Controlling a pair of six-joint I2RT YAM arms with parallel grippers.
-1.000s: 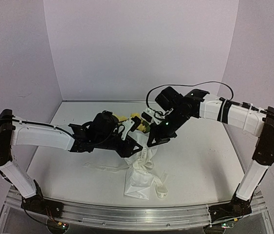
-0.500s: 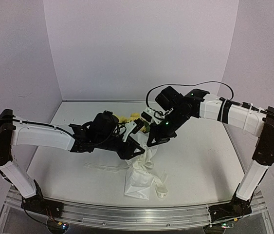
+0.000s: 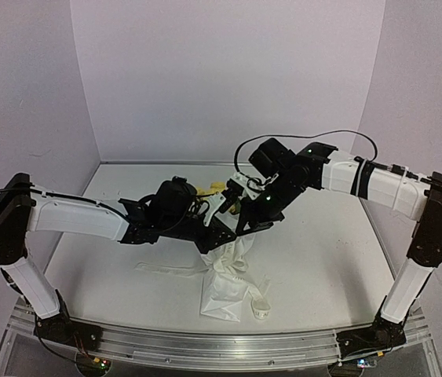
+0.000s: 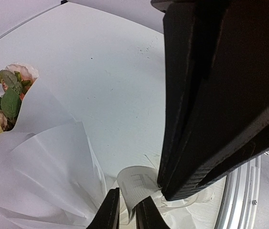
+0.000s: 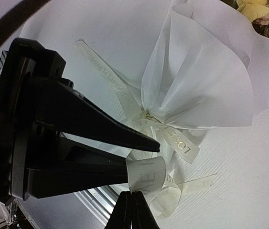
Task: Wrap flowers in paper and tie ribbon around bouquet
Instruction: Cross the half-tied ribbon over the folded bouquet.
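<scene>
The bouquet lies on the table, pale yellow flowers (image 3: 219, 188) (image 4: 3, 102) (image 5: 253, 9) at the far end and the white paper (image 3: 224, 294) (image 4: 43, 171) (image 5: 206, 76) cone pointing at me. The cream ribbon (image 3: 261, 305) (image 4: 139, 183) (image 5: 148, 174) is knotted at the waist, and a short loop of it arches up between both grippers. My right gripper (image 3: 246, 229) (image 5: 132, 196) is shut on one end of that loop. My left gripper (image 3: 222, 238) (image 4: 127, 210) has closed to a narrow gap with the loop's other end in it.
One ribbon tail trails left over the table (image 3: 323, 251) and another curls beside the paper's near end. The metal rail (image 3: 221, 345) runs along the near edge. Lilac walls close the back and both sides.
My left gripper has shifted right toward the right gripper and its jaws have narrowed onto the ribbon loop. The right arm and the bouquet have stayed put.
</scene>
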